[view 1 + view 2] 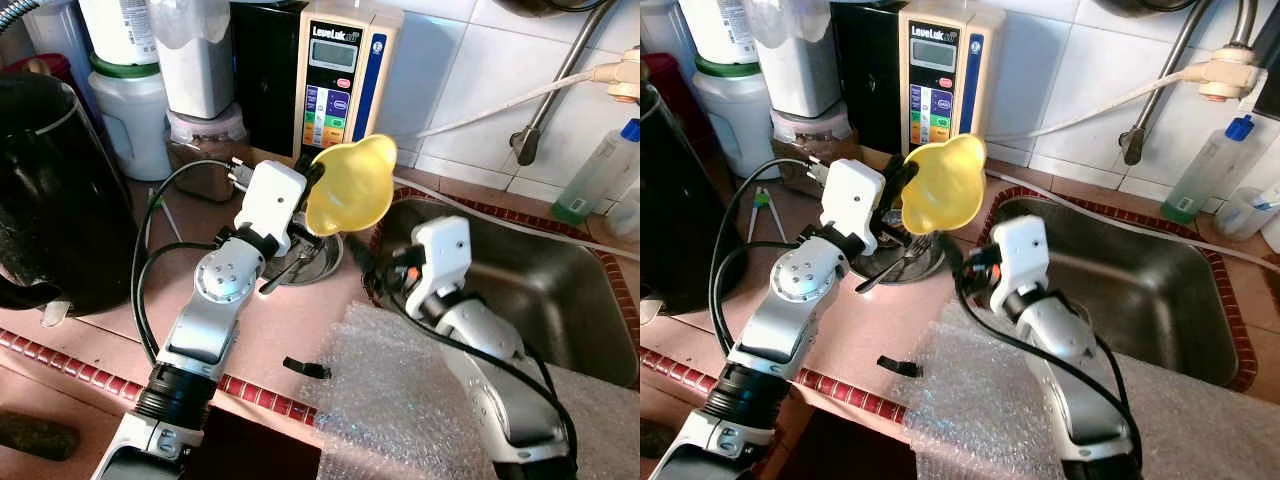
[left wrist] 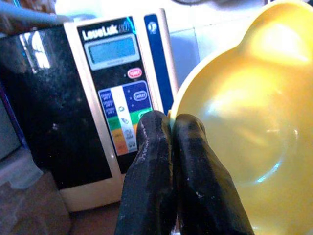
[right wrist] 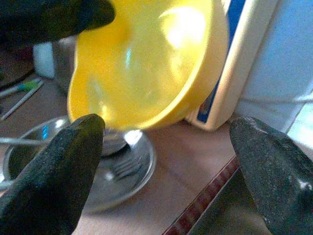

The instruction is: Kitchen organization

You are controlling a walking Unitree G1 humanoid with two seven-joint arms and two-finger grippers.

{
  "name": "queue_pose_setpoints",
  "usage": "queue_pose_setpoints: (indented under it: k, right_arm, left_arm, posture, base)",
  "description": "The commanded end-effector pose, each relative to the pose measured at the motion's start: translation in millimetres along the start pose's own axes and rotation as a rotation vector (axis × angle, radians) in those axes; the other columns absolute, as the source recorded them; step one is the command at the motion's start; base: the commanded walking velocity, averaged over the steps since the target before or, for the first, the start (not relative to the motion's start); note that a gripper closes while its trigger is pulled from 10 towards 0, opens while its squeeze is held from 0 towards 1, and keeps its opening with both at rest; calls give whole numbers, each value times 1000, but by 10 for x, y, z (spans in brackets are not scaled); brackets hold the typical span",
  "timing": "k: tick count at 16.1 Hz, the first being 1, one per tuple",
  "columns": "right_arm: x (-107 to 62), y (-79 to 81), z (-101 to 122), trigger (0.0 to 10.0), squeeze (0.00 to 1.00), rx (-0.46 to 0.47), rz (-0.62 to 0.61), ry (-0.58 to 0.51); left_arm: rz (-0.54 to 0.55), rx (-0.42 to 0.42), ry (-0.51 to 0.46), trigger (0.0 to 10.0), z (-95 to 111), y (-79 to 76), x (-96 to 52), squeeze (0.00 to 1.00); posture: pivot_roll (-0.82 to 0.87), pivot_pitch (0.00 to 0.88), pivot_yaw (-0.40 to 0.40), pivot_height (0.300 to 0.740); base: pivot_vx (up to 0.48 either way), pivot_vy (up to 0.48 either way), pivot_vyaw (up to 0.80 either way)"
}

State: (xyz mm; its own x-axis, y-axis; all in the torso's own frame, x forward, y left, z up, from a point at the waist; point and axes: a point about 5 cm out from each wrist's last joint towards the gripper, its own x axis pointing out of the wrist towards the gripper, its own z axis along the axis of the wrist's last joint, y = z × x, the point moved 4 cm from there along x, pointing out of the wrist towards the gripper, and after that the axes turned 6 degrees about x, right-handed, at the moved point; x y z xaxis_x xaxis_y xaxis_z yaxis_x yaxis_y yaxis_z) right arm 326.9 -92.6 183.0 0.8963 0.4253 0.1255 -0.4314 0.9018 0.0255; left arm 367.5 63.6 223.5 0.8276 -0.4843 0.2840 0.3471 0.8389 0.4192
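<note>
Item: yellow bowl (image 1: 350, 185), held in the air above the counter (image 1: 870, 320), tilted with its mouth toward the robot, in front of the water unit (image 1: 340, 80).
Build, judged: thin moulded plastic, light, stiff, glossy and likely slick; not fragile.
Hold: left gripper (image 2: 168, 147) pinches the rim, fingers closed on the wall. A rim pinch suits it, though the bowl may pivot if jolted.
Right gripper (image 3: 166, 161): fingers spread wide, empty, just beside and below the bowl, near the sink (image 1: 590, 300) edge.
Beneath: steel dish (image 1: 910, 265) on the counter, with a fork (image 1: 895, 265) lying in it.
Foreground: bubble wrap (image 1: 400, 400).
</note>
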Motion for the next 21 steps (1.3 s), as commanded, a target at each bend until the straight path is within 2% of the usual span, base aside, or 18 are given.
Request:
queue_pose_setpoints:
  k: [1,4,6,7,9,11,14,17,18,20,21]
  right_arm:
    - [22,-107,4,10000,0,0,-45,-7]
    - [87,-135,-6,10000,0,8,-64,-9]
    - [158,-121,9,10000,0,6,-70,-22]
    - [183,-109,7,4902,0,5,-67,-25]
    - [279,-47,-13,0,0,4,-45,-29]
    - [311,-46,-31,0,0,-2,-51,-27]
    - [344,-243,25,0,0,-92,-184,-60]
    - [342,-319,71,0,0,-155,-232,-89]
    - [341,-321,80,0,0,-171,-236,-94]
    - [369,-265,124,0,0,-266,-229,-129]
    - [382,-219,115,0,0,-275,-214,-137]
  left_arm:
    - [-46,7,-71,0,160,-91,23,0]
    - [-94,1,-106,0,210,-196,11,0]
    - [-95,-5,-114,0,215,-200,11,0]
    - [-99,-8,-121,0,225,-205,12,0]
    - [-116,-16,-138,0,260,-247,7,0]
    - [-125,-13,-140,0,266,-278,0,0]
    - [-138,-22,-132,0,260,-335,-9,0]
    - [-154,-28,-123,0,261,-386,-7,0]
    - [-154,-28,-122,0,260,-387,-5,0]
    - [-168,-29,-98,0,223,-399,-5,0]
    - [-173,-31,-89,0,204,-402,-9,0]
  posture:
    - [96,0,-90,740]
    - [92,0,-90,740]
    - [92,0,-90,740]
    - [92,0,-90,740]
    - [93,0,-91,740]
    - [96,0,-94,740]
    - [95,0,-93,740]
    - [94,0,-88,740]
    - [92,0,-88,740]
    - [91,0,-86,740]
    - [95,0,-87,740]
  base:
    - [0,0,0]
    - [0,0,0]
    - [0,0,0]
    - [0,0,0]
    - [0,0,0]
    - [0,0,0]
    - [0,0,0]
    - [0,0,0]
    - [0,0,0]
    - [0,0,0]
    - [0,0,0]
